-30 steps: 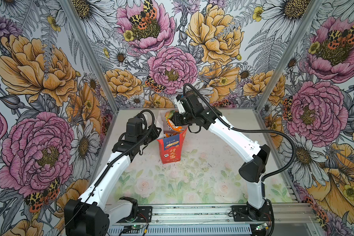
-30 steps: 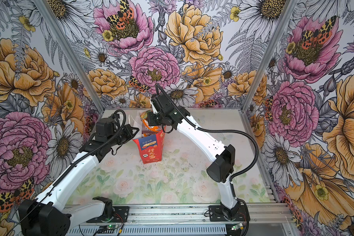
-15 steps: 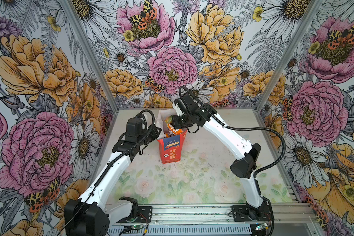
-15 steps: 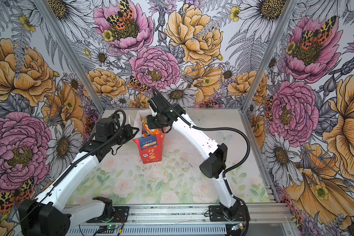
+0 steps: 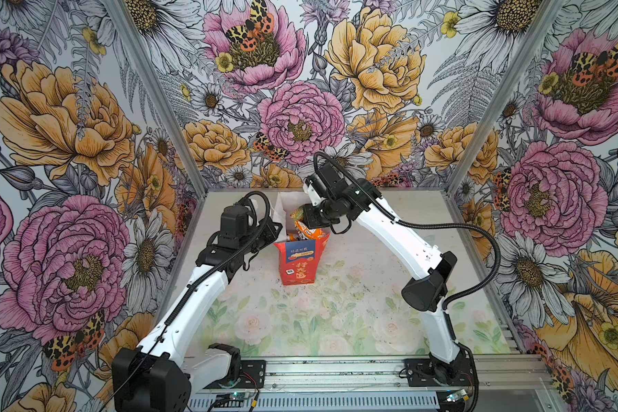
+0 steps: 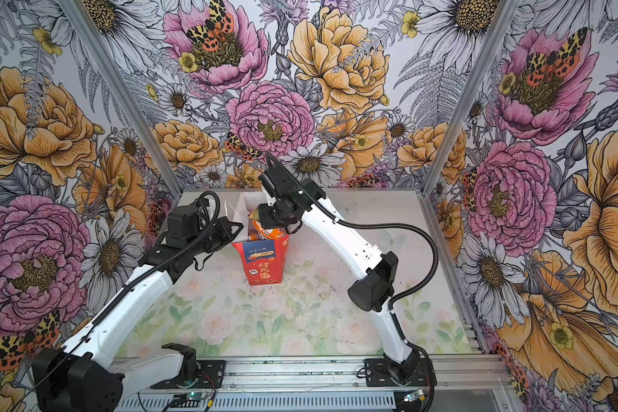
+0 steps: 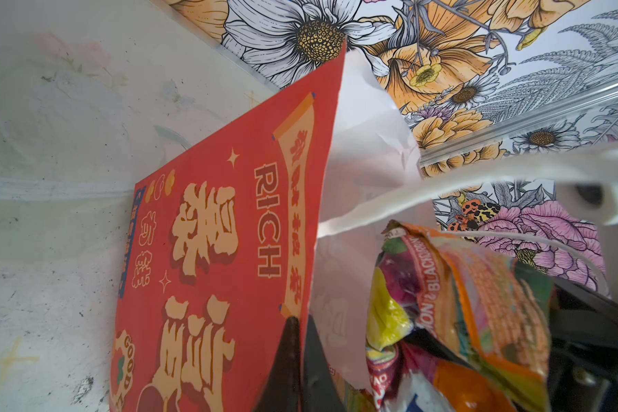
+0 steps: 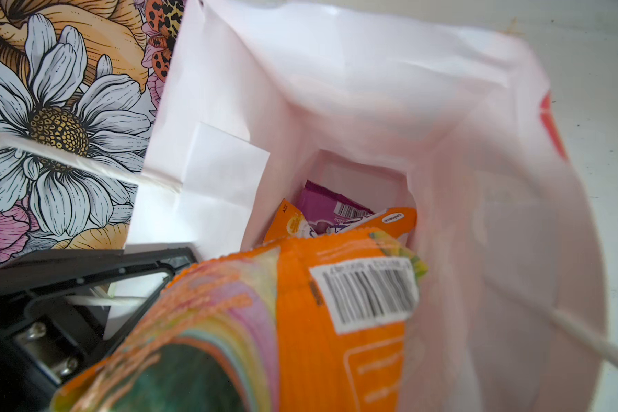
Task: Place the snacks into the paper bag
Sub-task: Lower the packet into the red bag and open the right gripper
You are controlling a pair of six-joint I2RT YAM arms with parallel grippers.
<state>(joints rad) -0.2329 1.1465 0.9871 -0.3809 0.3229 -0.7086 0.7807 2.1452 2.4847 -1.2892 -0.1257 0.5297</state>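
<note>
Paper bag [image 5: 298, 265] stands upright on the tabletop [image 5: 336, 321], rear centre in both top views, mouth open, white lining showing. Left gripper [image 7: 299, 323]: jaws together on the bag's side wall at the rim, 1 finger on the red outside, 1 on the white inside. Right gripper [image 5: 308, 218]: jaws clamped on the upper end of 1 orange packet [image 8: 339, 303], whose lower end hangs inside the bag's mouth. Right wrist view, bag bottom: purple packet [image 8: 323, 205], barcode up, with more orange wrapper [image 8: 395, 218] lying against it; number of packets there unclear. White cord handle [image 7: 443, 178] crosses above the mouth.
</note>
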